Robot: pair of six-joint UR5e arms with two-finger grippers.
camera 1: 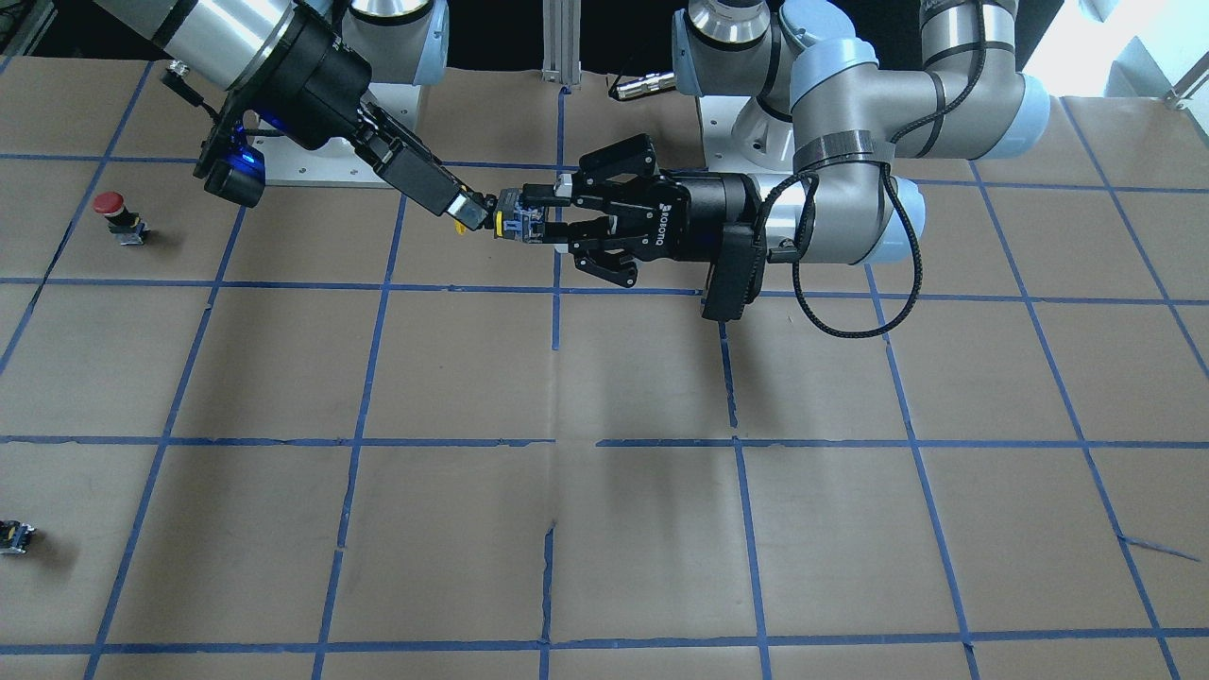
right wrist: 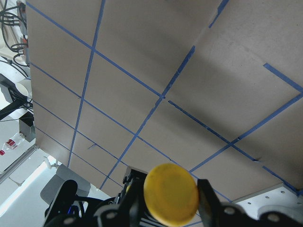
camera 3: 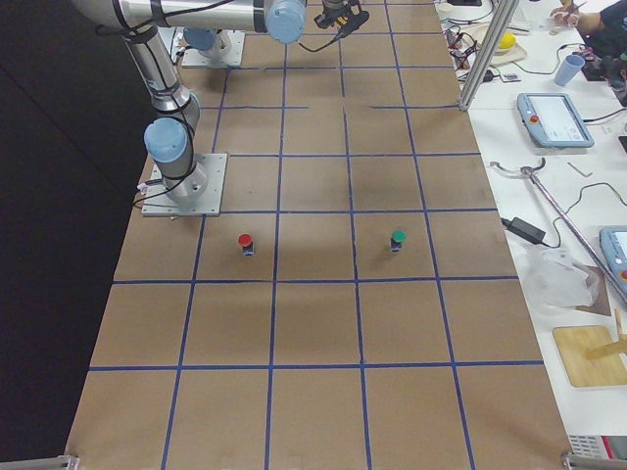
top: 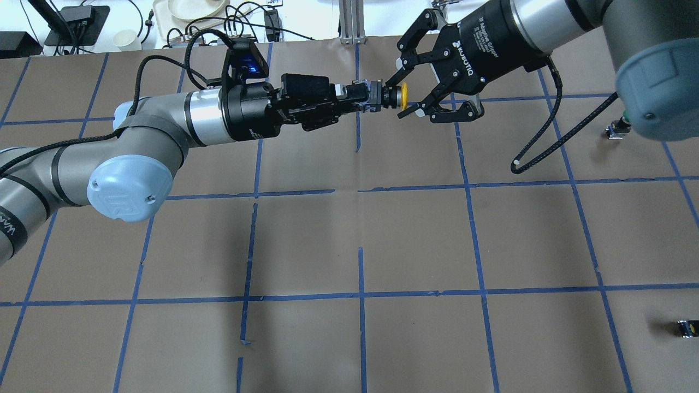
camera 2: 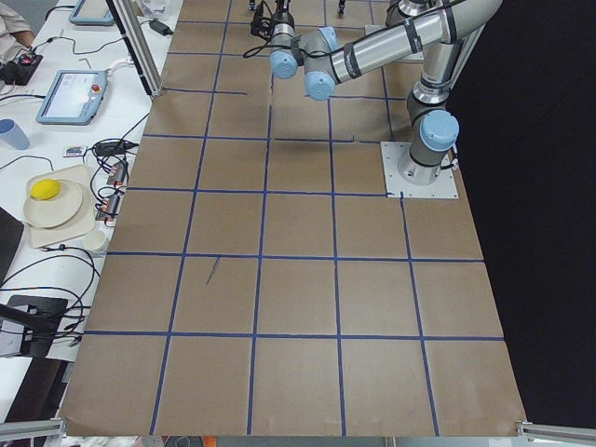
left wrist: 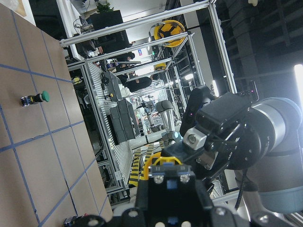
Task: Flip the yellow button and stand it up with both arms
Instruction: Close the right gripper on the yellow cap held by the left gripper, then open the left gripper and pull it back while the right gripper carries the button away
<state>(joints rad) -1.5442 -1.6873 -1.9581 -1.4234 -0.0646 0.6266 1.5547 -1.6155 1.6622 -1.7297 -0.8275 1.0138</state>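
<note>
The yellow button (top: 405, 96) is held in the air, lying horizontally, with its cap pointing at the right gripper. My left gripper (top: 370, 101) is shut on its black-and-grey body (camera 1: 515, 219). My right gripper (top: 397, 99) is open, with one finger on each side of the yellow cap and close to it. In the right wrist view the cap (right wrist: 170, 194) fills the space between the two fingers (right wrist: 207, 201). In the left wrist view the body (left wrist: 170, 187) sits in front of the right gripper (left wrist: 213, 137).
A red-capped button (camera 1: 118, 215) stands on the brown paper on the robot's right. A green-capped button (camera 3: 397, 238) stands farther out. The red-capped button's small black body with a yellow patch (top: 687, 327) shows at the right edge of the top view. Blue tape lines grid the table.
</note>
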